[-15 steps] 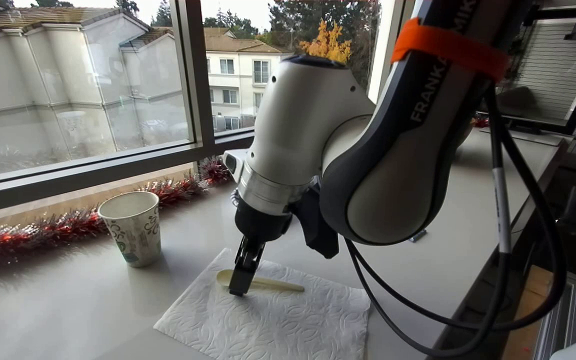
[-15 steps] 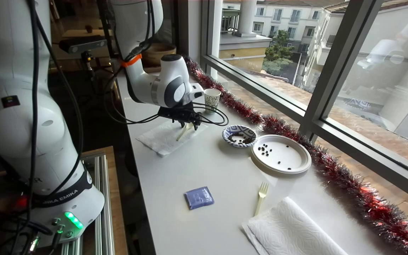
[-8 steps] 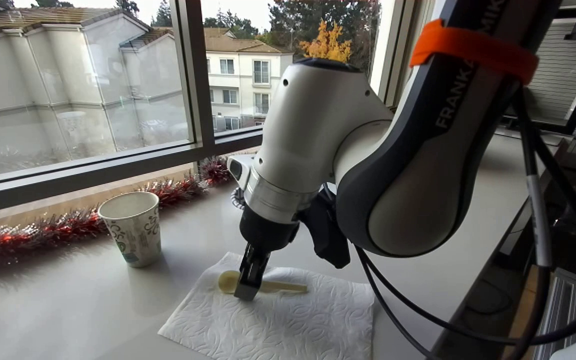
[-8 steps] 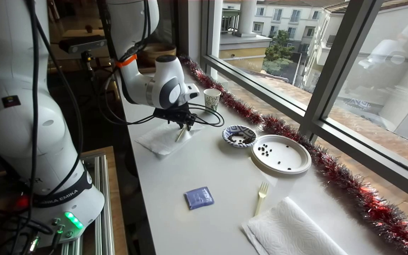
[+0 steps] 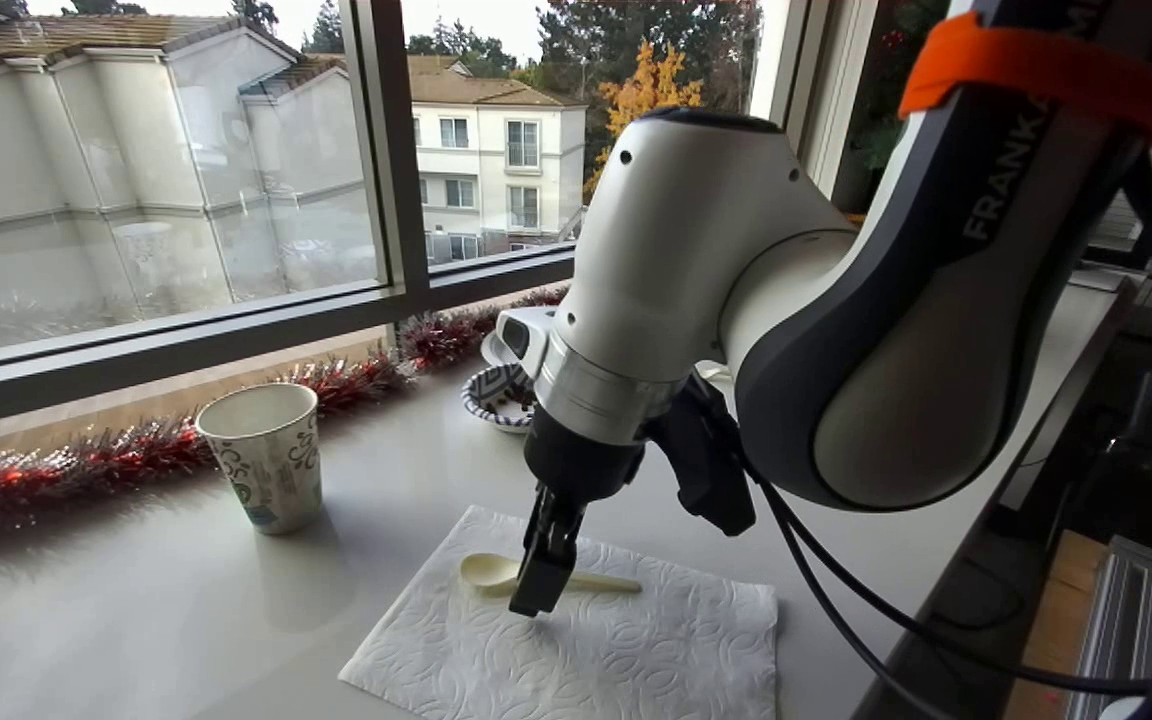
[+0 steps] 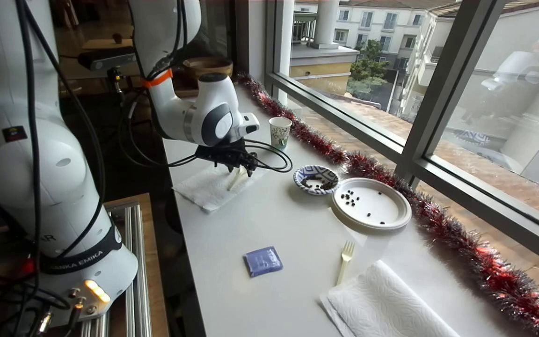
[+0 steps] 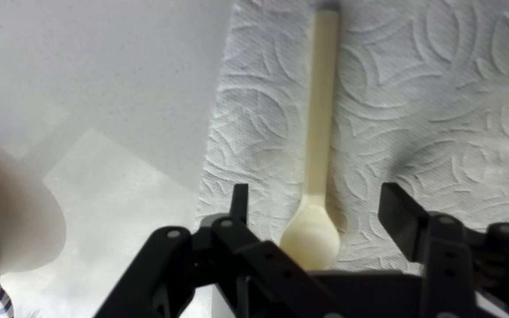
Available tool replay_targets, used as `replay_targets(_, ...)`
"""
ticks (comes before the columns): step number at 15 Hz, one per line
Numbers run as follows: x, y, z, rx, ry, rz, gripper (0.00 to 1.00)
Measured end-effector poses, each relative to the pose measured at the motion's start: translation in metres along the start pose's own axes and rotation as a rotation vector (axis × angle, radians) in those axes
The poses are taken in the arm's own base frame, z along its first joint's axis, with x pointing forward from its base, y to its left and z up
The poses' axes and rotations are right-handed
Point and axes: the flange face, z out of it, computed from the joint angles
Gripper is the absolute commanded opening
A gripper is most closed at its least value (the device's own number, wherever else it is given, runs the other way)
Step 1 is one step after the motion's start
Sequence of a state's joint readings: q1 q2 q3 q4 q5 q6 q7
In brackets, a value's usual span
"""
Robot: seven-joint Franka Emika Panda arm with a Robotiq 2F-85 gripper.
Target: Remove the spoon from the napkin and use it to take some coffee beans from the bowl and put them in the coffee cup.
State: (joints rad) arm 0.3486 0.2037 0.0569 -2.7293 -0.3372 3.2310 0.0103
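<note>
My pincer (image 7: 314, 204) is spread, holding nothing, astride the spoon (image 7: 319, 137), which lies on the napkin (image 5: 626, 655). Everything seems left: lifting it, scooping beans (image 6: 327, 186) from the bowl (image 6: 325, 172), tipping them into the cup (image 5: 273, 462), both near the napkin.

The spoon (image 7: 320, 123) looks like smooth plastic with a soft sheen, and the fork (image 6: 345, 257) seems alike. The napkin (image 7: 259, 115) is matt paper, rough with embossed curves; the folded napkin (image 6: 389, 299) has a similar raised texture. The coffee cup (image 5: 271, 475) looks like smooth printed paper, and the small bowl (image 6: 324, 173) and the plate (image 6: 386, 208) look like paper too. The tabletop (image 6: 297, 224) is smooth, faintly glossy. The tinsel (image 6: 456, 243) is bristly and shiny. The packet (image 6: 263, 261) looks glossy, the large bowl (image 6: 209, 66) wooden, the gripper (image 7: 314, 206) mostly matt.
</note>
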Motion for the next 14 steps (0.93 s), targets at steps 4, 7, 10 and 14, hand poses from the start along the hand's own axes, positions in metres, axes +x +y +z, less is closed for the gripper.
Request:
replay_targets(4,-0.0035,-0.0015,-0.0058,-0.002,0.002,0.003,0.49)
replay_targets(7,-0.0017,-0.0002,-0.0064,-0.004,0.006,0.005,0.33)
replay_targets(10,-0.0023,0.0003,-0.0059,-0.003,0.005,0.007,0.09)
replay_targets(14,-0.0033,-0.0002,-0.0047,-0.001,-0.003,0.007,0.04)
